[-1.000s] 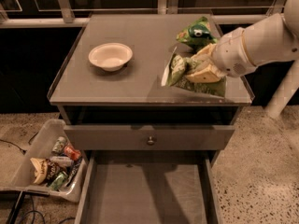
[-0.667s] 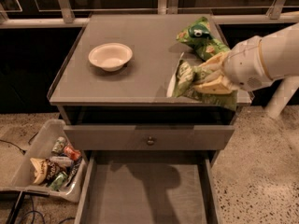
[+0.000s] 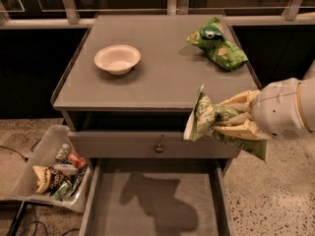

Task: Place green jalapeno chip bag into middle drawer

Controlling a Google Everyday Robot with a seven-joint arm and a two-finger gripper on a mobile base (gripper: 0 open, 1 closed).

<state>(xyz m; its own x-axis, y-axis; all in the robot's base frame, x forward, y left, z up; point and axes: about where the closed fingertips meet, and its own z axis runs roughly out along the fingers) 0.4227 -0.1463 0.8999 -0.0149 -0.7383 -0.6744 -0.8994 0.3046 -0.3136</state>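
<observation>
My gripper (image 3: 235,119) comes in from the right, in front of the cabinet's right front corner. Its pale fingers (image 3: 236,130) are shut on the green jalapeno chip bag (image 3: 206,116), a crinkled olive-green bag with pale patches and a whitish end pointing left. The bag hangs in the air in front of the grey drawer front with a small knob (image 3: 159,148). The middle drawer (image 3: 155,205) is pulled open below, a shallow grey drawer with a plain floor and nothing in it. The bag is above its right part.
A white bowl (image 3: 117,59) sits on the grey cabinet top (image 3: 162,77) at the left. A brighter green bag with a round logo (image 3: 216,44) lies at the back right. A grey bin of snacks (image 3: 51,171) stands on the floor to the left.
My gripper has carried the chip bag off the cabinet top, forward and down past the front edge, so it now hangs over the open drawer.
</observation>
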